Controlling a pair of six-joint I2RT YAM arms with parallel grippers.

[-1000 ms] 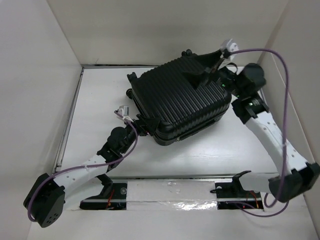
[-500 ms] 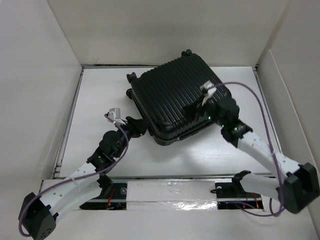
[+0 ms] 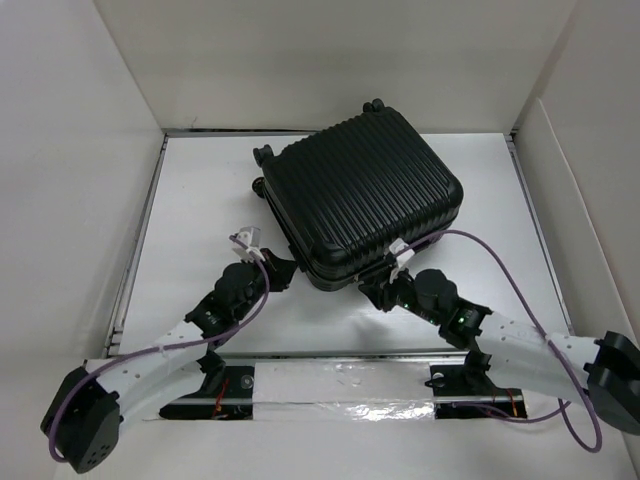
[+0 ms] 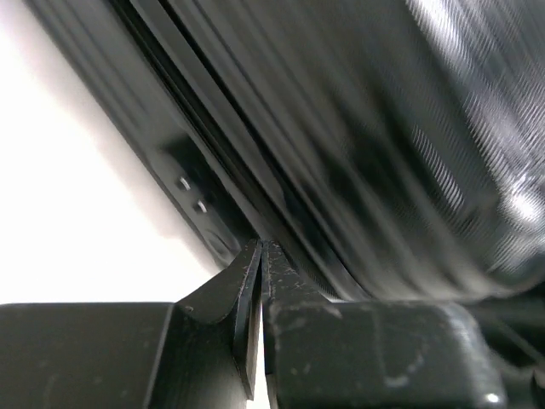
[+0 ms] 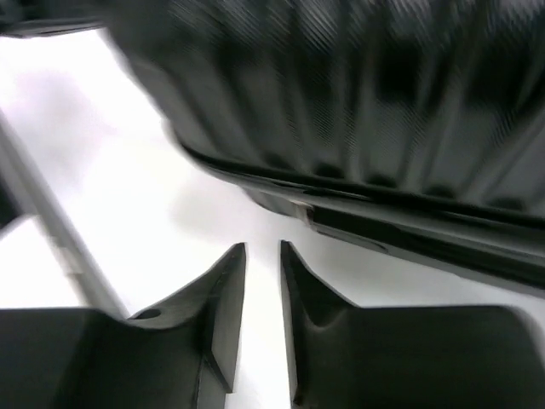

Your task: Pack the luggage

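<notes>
Now we have drawn the right arm back to the near edge of the luggage (image 3: 365,195).
Our left end effector (image 4: 260,248) has clenched empty at its seam, the right end effector (image 5: 262,249) is slightly parted, empty; the case lies closed on the desk (image 3: 200,190), so packing looks done.

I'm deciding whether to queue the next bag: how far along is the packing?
Done: the luggage lies flat with its shells together. In hand: the left gripper, shut, tips at the seam; the right gripper, slightly open and empty, by the near edge. Remaining: whether the seam is fastened, cannot tell.
</notes>
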